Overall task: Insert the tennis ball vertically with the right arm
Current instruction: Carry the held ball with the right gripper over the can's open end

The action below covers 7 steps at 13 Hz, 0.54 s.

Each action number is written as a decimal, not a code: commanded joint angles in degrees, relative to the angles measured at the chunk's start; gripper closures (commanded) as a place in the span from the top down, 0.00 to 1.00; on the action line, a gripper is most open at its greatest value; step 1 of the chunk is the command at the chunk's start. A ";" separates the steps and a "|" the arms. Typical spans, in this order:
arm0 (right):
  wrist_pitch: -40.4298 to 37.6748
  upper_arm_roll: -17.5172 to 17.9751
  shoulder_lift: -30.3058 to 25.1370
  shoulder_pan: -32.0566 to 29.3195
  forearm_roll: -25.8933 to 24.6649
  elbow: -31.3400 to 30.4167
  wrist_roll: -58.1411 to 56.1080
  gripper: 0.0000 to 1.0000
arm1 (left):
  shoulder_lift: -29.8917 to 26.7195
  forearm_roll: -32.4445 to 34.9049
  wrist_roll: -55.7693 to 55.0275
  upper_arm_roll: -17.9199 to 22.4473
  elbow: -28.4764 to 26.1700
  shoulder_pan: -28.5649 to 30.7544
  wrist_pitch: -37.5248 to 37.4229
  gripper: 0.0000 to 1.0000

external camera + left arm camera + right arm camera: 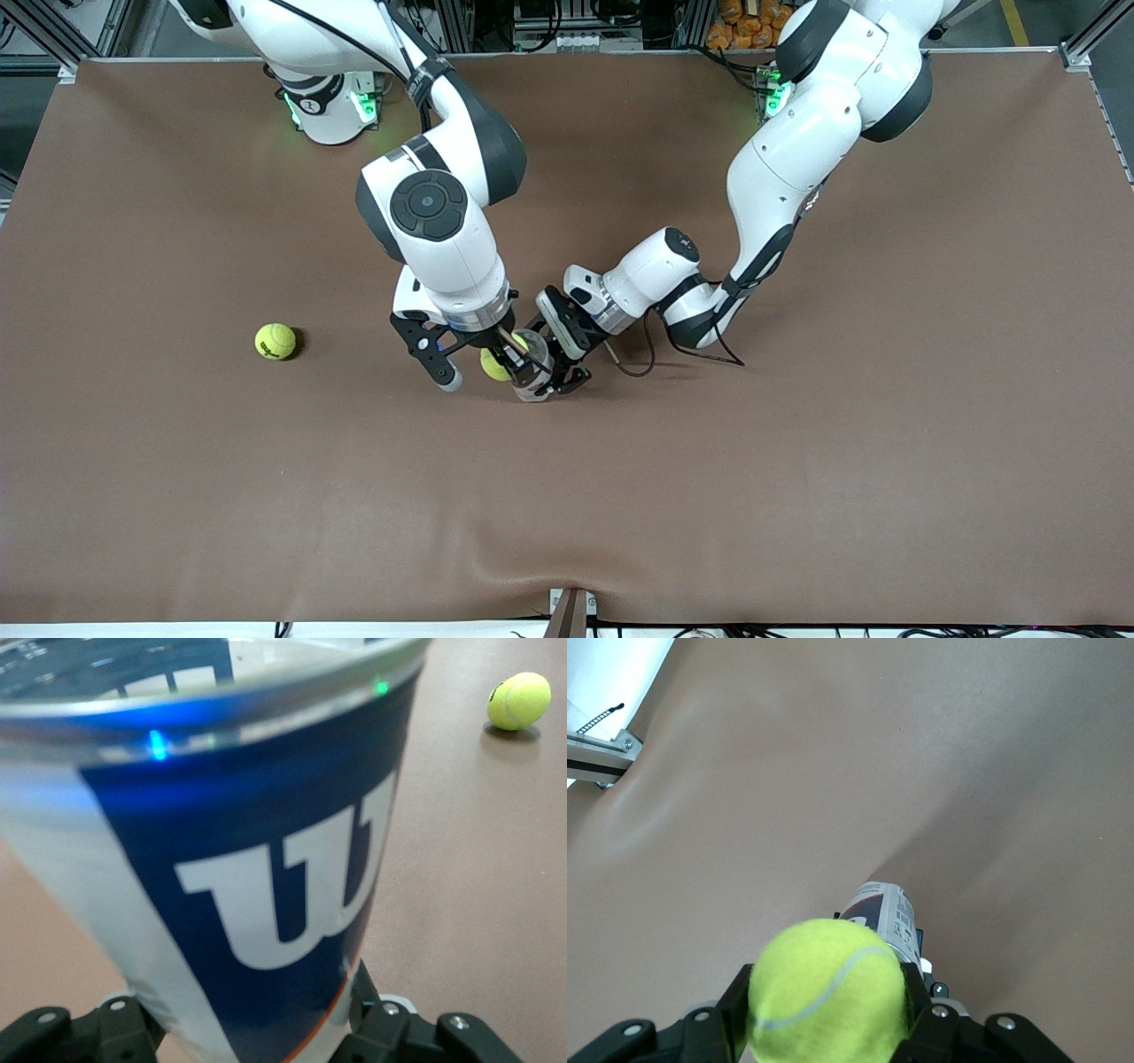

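A spare tennis ball (275,341) is seen lying on the brown table (797,496), well apart from the work, toward the right arm's end. Next along, the right gripper (503,361) is found clamped on a second tennis ball (493,365), which is held in the air just beside the mouth of the can. In the right wrist view that held ball (826,992) is pinched between both fingers, with the can's printed wall (883,912) showing past it.

The Wilson tennis-ball can (532,367) is gripped low on its body by the left gripper (556,372), the fingers closed against its sides; the can appears tilted rather than fully upright.

Several risks are judged from here. If the ball is not centred over the opening, it may be caught on the rim and knocked off. If the ball is pressed down hard, the can may be pushed askew in the left gripper's hold. The two grippers are crowded together, so contact between their fingers is possible.
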 commanded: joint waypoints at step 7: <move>-4.00 -0.06 1.59 1.24 0.61 1.75 0.82 0.00 | 0.26 0.20 0.20 0.12 -0.15 -0.10 1.44 0.78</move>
